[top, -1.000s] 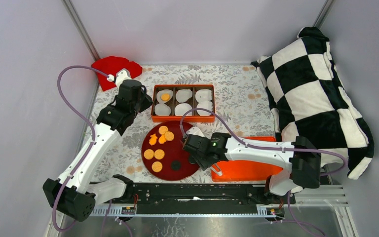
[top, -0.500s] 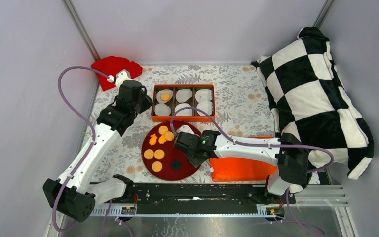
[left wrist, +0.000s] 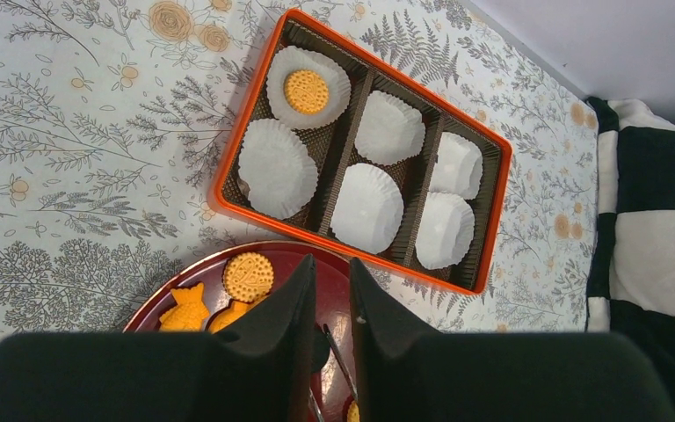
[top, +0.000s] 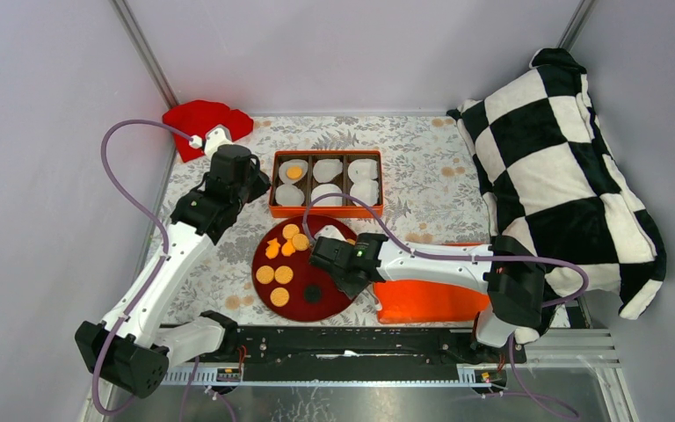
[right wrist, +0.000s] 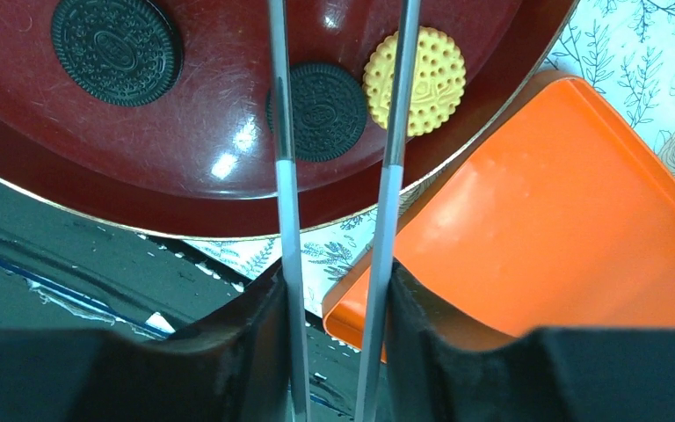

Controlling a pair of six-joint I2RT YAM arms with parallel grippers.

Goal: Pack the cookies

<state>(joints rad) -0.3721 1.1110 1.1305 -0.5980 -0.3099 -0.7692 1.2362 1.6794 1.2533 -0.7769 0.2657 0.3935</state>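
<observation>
The right gripper (right wrist: 334,281) clamps metal tongs (right wrist: 282,132), their prongs apart above a black cookie (right wrist: 318,110) on the right side of the plate (right wrist: 211,176). Whether they touch it I cannot tell. Other cookies (top: 283,274) (mostly tan) lie across the plate's left half. One tan cookie (left wrist: 306,90) sits in the far-left cup (left wrist: 281,69) of the box (top: 325,212). The left gripper (left wrist: 332,268) hangs beside the box's left end, fingers nearly together, holding nothing.
</observation>
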